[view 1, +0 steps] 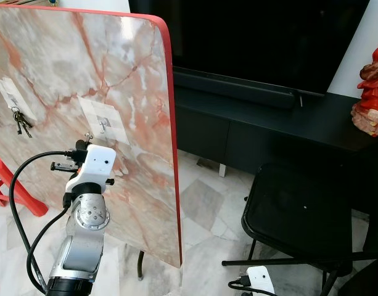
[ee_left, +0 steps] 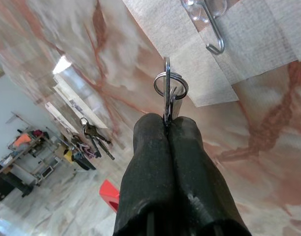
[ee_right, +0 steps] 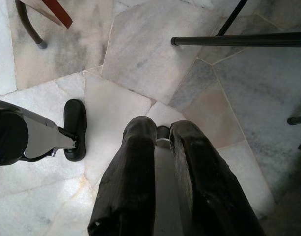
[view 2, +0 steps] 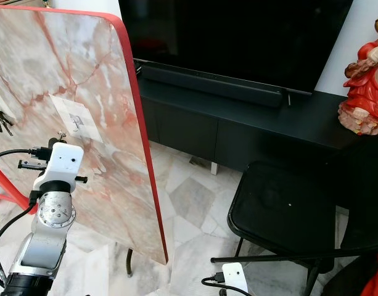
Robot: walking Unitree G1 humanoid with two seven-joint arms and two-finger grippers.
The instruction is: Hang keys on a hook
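A tilted marble-patterned board (view 1: 84,92) with a red rim carries a small metal hook (view 1: 103,126) on a pale patch. My left gripper (ee_left: 167,123) is shut on a set of keys, and their ring (ee_left: 171,86) sticks out past the fingertips, just short of the hook (ee_left: 214,34) and not on it. Another bunch of keys (view 1: 20,123) hangs from a second hook further left on the board. The right gripper (ee_right: 162,135) hangs low over the marble floor with its fingers slightly apart and nothing between them.
A black folding chair (view 1: 299,216) stands to the right of the board, with its legs (ee_right: 238,39) near the right gripper. Behind are a black TV cabinet (view 1: 269,123), a dark screen, and a red figurine (view 1: 372,92). A red stool (view 1: 7,185) stands at the left edge.
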